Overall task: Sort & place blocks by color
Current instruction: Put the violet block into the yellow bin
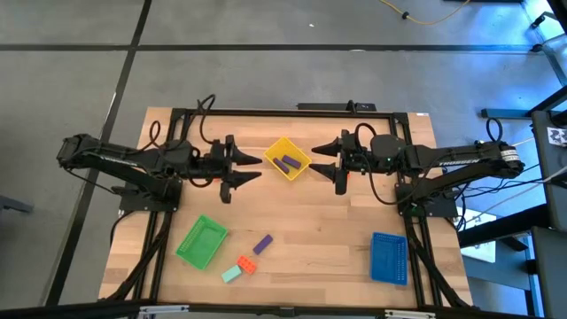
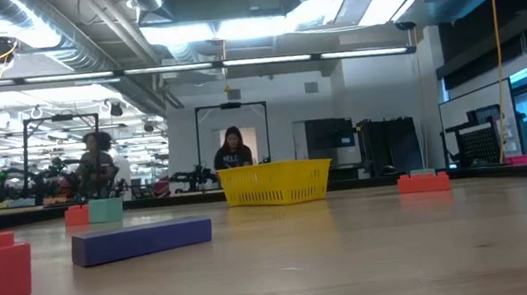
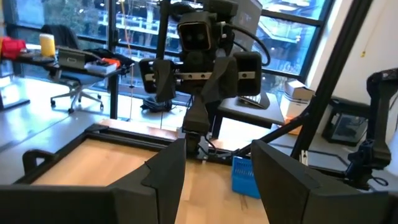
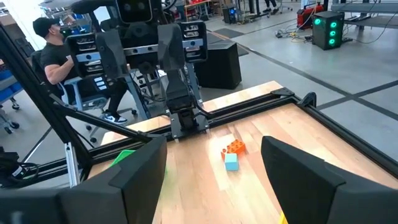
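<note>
Two purple blocks (image 1: 285,163) lie in the yellow tray (image 1: 299,152) at the table's far middle. On the near part of the table a purple block (image 1: 262,244), an orange block (image 1: 246,263) and a teal block (image 1: 231,275) rest flat. The right wrist view shows another orange block (image 4: 234,147) and a teal one (image 4: 231,162) on the wood. My left gripper (image 1: 248,168) hovers open just left of the yellow tray. My right gripper (image 1: 323,158) hovers open just right of it. Both point level at each other, with nothing between their fingers.
A green tray (image 1: 202,241) lies near the left front, a blue tray (image 1: 388,257) at the right front. Black frame rails (image 1: 275,112) run along the table's far edge. An orange block (image 2: 423,182) shows at the right of the low view. People sit in the room beyond.
</note>
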You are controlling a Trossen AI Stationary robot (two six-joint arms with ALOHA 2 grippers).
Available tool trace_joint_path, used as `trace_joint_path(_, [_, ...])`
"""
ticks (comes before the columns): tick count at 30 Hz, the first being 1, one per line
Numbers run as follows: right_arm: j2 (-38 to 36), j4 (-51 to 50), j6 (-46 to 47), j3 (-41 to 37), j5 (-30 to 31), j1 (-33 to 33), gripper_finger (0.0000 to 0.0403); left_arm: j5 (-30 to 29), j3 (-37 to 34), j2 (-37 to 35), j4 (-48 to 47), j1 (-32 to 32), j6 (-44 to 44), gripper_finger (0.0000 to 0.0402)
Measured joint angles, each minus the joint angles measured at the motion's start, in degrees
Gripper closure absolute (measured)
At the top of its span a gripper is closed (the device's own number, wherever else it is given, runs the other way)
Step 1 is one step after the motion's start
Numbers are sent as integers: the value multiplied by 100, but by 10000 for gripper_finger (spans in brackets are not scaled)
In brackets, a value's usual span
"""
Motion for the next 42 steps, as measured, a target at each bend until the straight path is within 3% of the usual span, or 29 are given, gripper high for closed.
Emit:
trace_joint_path(4, [0,-2,1,0,4,-1,138,-83,76,4,-453,2,-349,228])
trace_joint_path(8, [0,-8,-4,0,4,-1,138,-130,821,316,-2179,-168,-887,228])
trace_joint_path(13, [0,-18,-8,0,168,2,138,-174,2030,1435,-4476,-759,-1419,228])
trace_joint_path(17, [0,-66,-21,0,236,-1,138,-335,2625,2548,-5448,-1277,-2088,228])
trace_joint_path(22, [0,-110,-29,0,234,-1,138,-578,2874,3754,-5612,-1584,-3401,228])
trace_joint_path(29, [0,-206,-129,0,219,-1,138,42,3024,4942,-5594,-1609,-4472,228])
trace_joint_path(33, [0,-205,-201,0,216,-1,138,293,3082,5233,-5581,-1608,-5019,228])
trace_joint_path(42, [0,-197,-328,0,265,-1,138,85,3091,5292,-5301,-1707,-5575,228])
